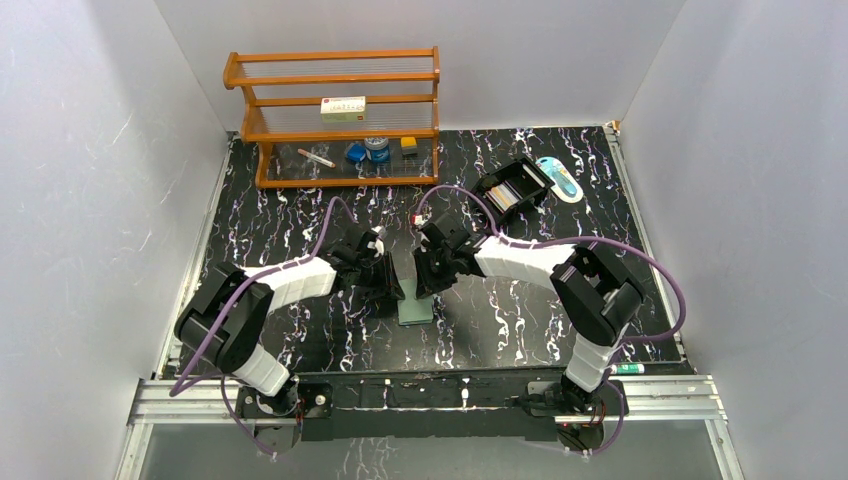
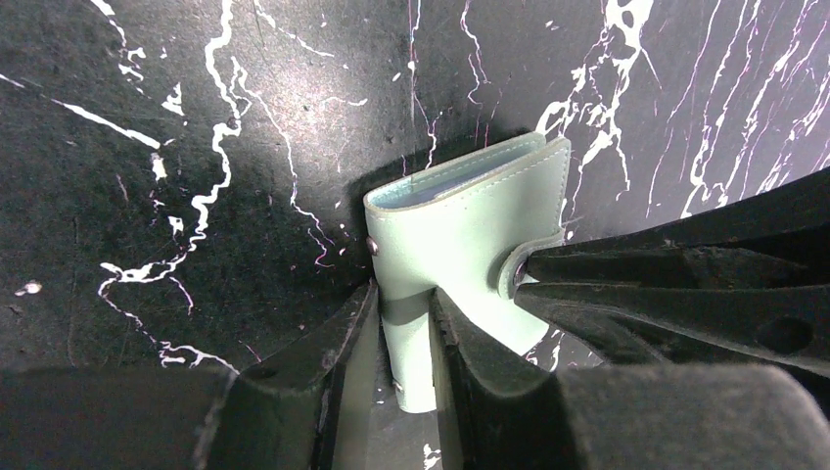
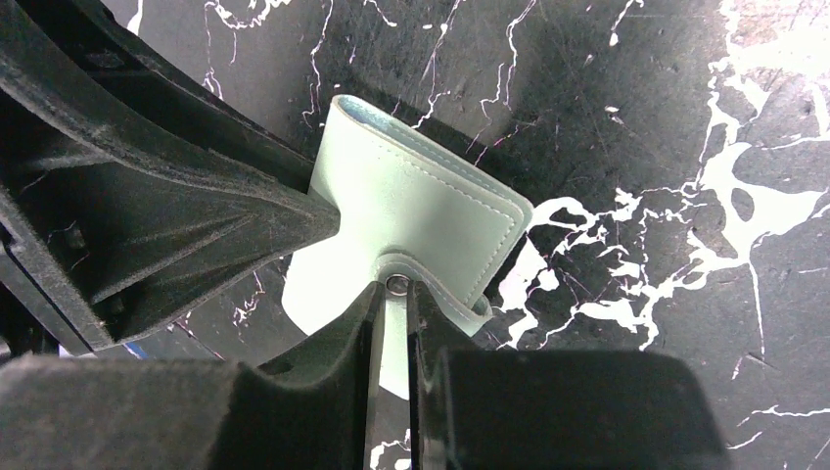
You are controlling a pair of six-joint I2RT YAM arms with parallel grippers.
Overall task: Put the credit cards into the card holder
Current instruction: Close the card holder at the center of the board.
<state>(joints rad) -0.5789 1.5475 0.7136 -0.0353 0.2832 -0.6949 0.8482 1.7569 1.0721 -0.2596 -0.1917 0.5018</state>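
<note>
The teal-green card holder (image 1: 415, 310) is held on the black marbled table between both arms, partly unfolded. My left gripper (image 2: 401, 294) is partly open around one flap of the card holder (image 2: 460, 230). My right gripper (image 3: 394, 286) is shut on the snap-button tab of the card holder (image 3: 411, 206). In the top view the left gripper (image 1: 390, 275) and the right gripper (image 1: 430, 268) meet at the holder from either side. Thin pale and orange edges, probably the credit cards (image 1: 500, 195), stand in a black compartmented box (image 1: 520, 180) at the back right.
A wooden rack (image 1: 340, 120) stands at the back left with a small box, a pen and little items on it. A blue-white packet (image 1: 558, 178) lies right of the black box. A marker (image 1: 630, 368) lies by the right arm's base.
</note>
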